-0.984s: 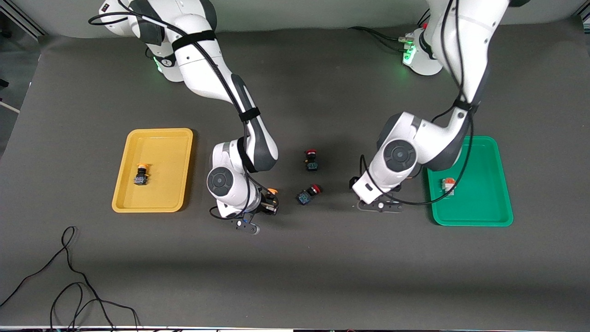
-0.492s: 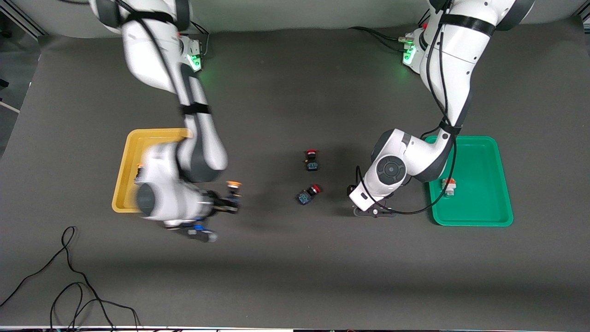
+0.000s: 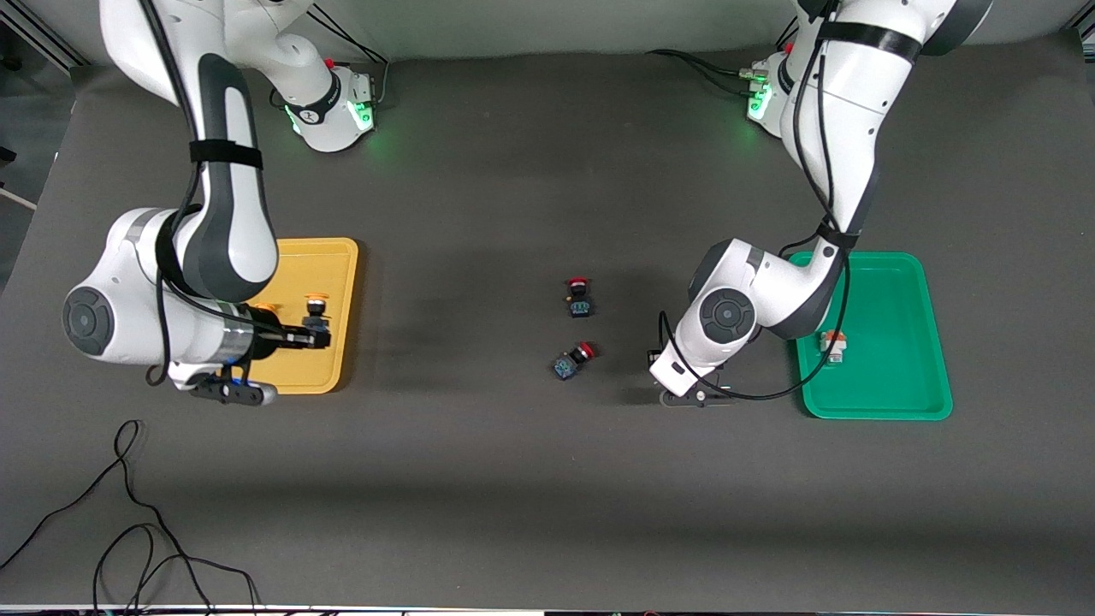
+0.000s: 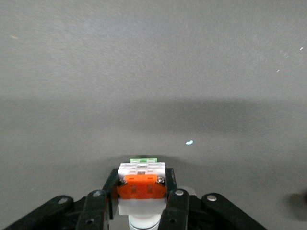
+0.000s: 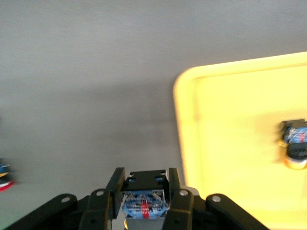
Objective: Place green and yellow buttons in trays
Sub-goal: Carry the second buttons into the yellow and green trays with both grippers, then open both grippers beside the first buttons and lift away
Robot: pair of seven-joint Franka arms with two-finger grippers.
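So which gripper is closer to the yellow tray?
Right. The right gripper hangs over the yellow tray, shut on a yellow button. The left gripper, holding a green button, is beside the green tray.

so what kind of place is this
Likely a robotics lab bench: two arms bolted to a grey mat-covered table, a yellow tray and a green tray for sorting, loose cables trailing.

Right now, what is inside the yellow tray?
One yellow button lies inside the yellow tray. The right tool holds another yellow button above it; the arm covers part of the tray.
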